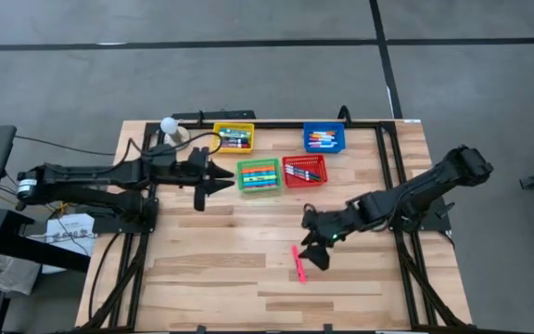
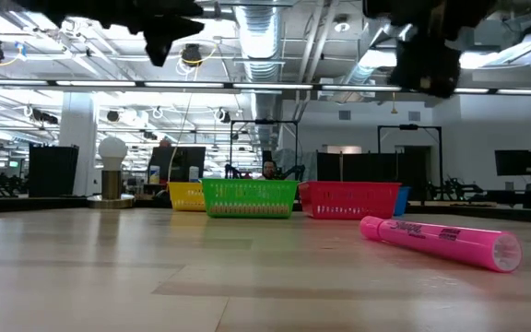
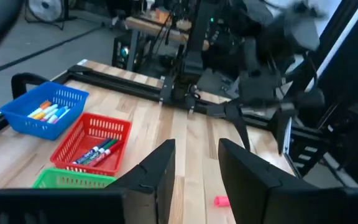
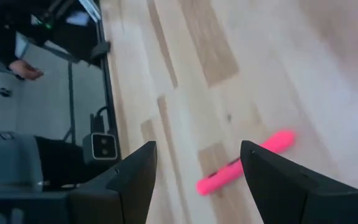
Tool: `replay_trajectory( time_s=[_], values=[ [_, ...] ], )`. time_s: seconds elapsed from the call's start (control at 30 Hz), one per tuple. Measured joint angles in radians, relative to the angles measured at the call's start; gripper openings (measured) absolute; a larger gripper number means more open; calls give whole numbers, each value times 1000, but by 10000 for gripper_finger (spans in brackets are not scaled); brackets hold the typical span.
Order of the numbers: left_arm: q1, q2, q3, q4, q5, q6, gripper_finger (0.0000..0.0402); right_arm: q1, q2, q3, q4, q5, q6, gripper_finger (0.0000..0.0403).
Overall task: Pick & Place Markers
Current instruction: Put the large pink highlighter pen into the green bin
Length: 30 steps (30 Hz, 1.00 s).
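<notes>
- Wooden plank table [image 1: 221, 269] with a black frame along its edges; grey floor around it, an open workshop hall behind in the low view.
- Four mesh baskets at the far half of the table: yellow basket [image 1: 234, 137], blue basket [image 1: 324, 138], green basket [image 1: 260, 174], red basket [image 1: 304, 171]. Green and red sit side by side, almost touching. All four hold markers, mixed colours, laid flat.
- One pink marker [image 1: 298, 263] lies alone on the bare wood, nearer the front edge, well apart from the baskets. Low view shows it on its side, printed label facing the camera [image 2: 441, 242].
- Right gripper [image 1: 317, 254] hangs above the table just beside the pink marker, not touching it. Fingers spread wide; right wrist view shows the marker [image 4: 244, 163] on the wood in the gap between them, nothing held.
- Left gripper [image 1: 222, 180] hovers off the table, just to the left of the green basket. Fingers [image 3: 157, 171] stand partly apart, with nothing between them.
- White bulb-shaped lamp [image 1: 170, 125] stands near the far left corner.
</notes>
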Motion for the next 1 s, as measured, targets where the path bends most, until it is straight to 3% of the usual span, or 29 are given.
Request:
replay_trajectory(
  time_s=[0.4, 0.6, 1.0],
  values=[
    [-1, -110, -172, 96, -4, -68, 121, 39, 245, 79, 3, -92, 254, 221],
    [-5, -108, -196, 117, -7, -80, 121, 19, 286, 91, -1, -87, 353, 221],
    [-6, -108, -220, 131, -7, -66, 121, 14, 315, 91, 46, -88, 377, 221]
  ],
)
